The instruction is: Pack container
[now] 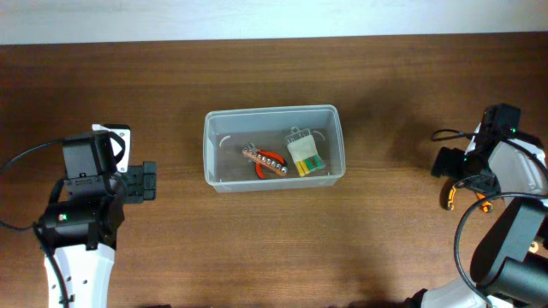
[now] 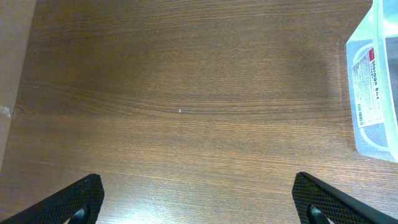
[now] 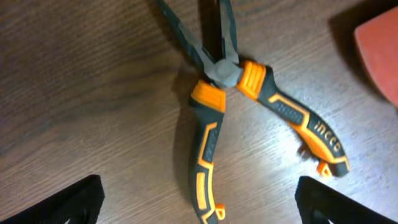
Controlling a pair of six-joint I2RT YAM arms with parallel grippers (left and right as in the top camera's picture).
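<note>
The container [image 1: 272,111] sits mid-surface [image 1: 171,77], between the two arms. The left wrist view catches only one labelled end of it, cut off at the right edge. Inside lie a red-handled tool [image 1: 264,161] and a clear packet [image 1: 305,154] with yellow-green contents, both too small to name. The left hand [image 2: 199,202] has its fingers wide apart over bare wood, nothing between them. The right hand [image 3: 199,202] is spread wide too, above orange-and-black pliers [image 3: 214,124] with splayed handles and a nose that runs off the top edge. From overhead the arm hides most of them. A reddish shape [image 3: 380,56] is clipped at the corner and cannot be identified.
</note>
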